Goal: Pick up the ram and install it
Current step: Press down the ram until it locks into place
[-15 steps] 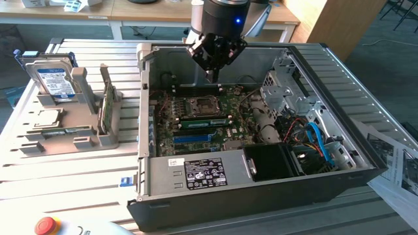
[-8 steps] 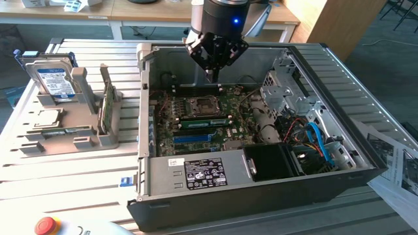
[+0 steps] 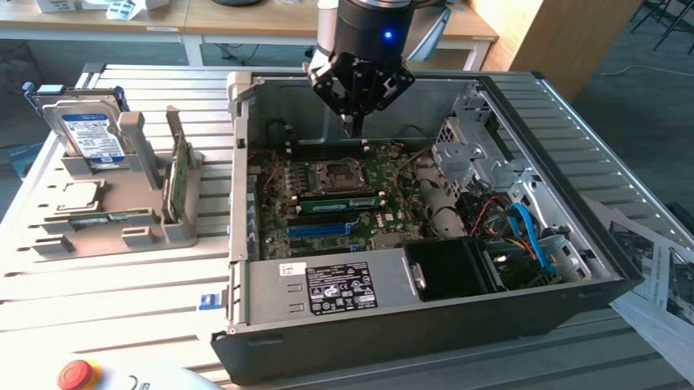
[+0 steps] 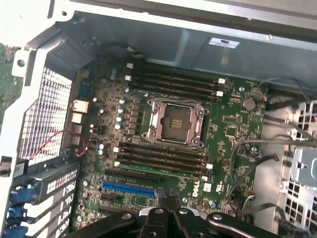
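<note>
Our shut, empty gripper (image 3: 350, 130) hung over the case (image 3: 607, 244), the ram (image 3: 174, 183) upright in the rack (image 3: 130, 219) beside it.

Below me lies an open black computer case (image 3: 434, 325) on a slatted white table (image 3: 109, 284). Inside I see its green motherboard (image 4: 233, 134) with an empty processor socket (image 4: 173, 121), a blue expansion slot (image 4: 128, 189) and a labelled power supply (image 3: 325, 288). At the exterior view's left, a grey holder (image 3: 146, 203) carries a hard drive (image 3: 89, 134) and a silver processor chip (image 3: 74, 195). A red button (image 3: 78, 374) sits near the table's edge.
</note>
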Controlling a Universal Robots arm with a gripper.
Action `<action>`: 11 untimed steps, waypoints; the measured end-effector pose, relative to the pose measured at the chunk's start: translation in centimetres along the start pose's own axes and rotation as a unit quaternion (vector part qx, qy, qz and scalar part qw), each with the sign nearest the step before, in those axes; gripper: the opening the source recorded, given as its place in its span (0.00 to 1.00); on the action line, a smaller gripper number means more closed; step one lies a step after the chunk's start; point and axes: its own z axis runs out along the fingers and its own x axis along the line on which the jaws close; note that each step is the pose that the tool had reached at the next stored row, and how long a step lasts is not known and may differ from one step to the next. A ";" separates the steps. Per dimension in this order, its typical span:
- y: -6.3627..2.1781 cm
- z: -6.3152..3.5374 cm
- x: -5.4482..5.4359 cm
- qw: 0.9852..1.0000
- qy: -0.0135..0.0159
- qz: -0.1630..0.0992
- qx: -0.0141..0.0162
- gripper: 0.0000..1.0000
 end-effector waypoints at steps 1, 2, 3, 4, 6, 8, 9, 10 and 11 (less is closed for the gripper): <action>0.00 0.00 0.0 1.000 0.000 0.005 0.000 0.10; 0.00 0.00 0.0 1.000 0.000 0.009 0.000 0.10; 0.00 0.00 0.0 1.000 0.000 0.010 0.000 0.10; 0.00 0.00 0.0 1.000 0.000 0.011 0.000 0.10; 0.00 0.00 0.0 1.000 0.000 0.011 0.000 0.10; 0.00 0.00 0.0 1.000 0.000 0.011 0.000 0.10; 0.00 0.00 0.0 1.000 0.000 0.011 0.000 0.10; 0.00 0.00 0.0 1.000 0.000 0.011 0.000 0.10; 0.00 0.00 0.0 1.000 -0.001 0.013 0.000 0.10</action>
